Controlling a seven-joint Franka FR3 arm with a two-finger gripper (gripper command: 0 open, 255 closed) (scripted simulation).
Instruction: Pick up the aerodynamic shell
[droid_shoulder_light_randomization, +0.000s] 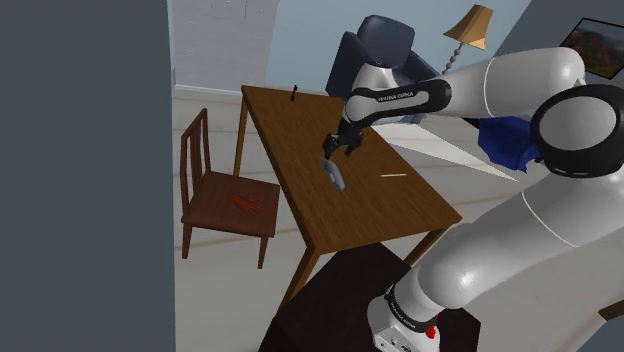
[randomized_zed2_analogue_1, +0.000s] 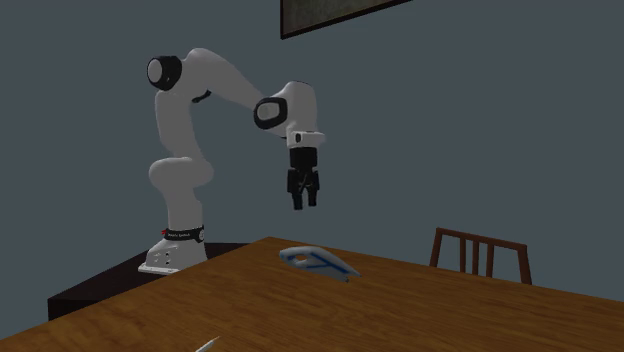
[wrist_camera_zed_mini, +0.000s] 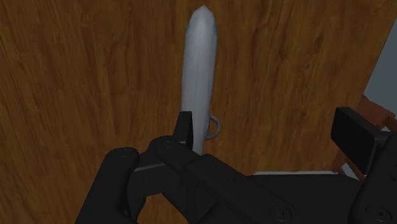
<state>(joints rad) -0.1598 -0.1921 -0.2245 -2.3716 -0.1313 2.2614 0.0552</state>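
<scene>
The aerodynamic shell (droid_shoulder_light_randomization: 333, 173) is a long, slim grey-blue body lying flat on the brown wooden table (droid_shoulder_light_randomization: 380, 205). In the second exterior view the shell (randomized_zed2_analogue_1: 318, 262) lies on the tabletop directly under my black gripper (randomized_zed2_analogue_1: 303, 195), which hangs well above it without touching. My gripper (droid_shoulder_light_randomization: 338, 148) points down at it in the shoulder view. In the wrist view my gripper (wrist_camera_zed_mini: 267, 133) is open with nothing between its fingers. The shell (wrist_camera_zed_mini: 197, 70) stretches away from one finger (wrist_camera_zed_mini: 184, 130), which covers its near end, while the other finger (wrist_camera_zed_mini: 353, 133) stands far off to the side.
A thin white stick (droid_shoulder_light_randomization: 393, 176) lies on the table near the shell, and a small dark item (droid_shoulder_light_randomization: 295, 92) stands at the table's far end. A wooden chair (droid_shoulder_light_randomization: 228, 195) stands at the shoulder view's left of the table. A navy armchair (droid_shoulder_light_randomization: 375, 50) and a lamp (droid_shoulder_light_randomization: 468, 30) stand behind.
</scene>
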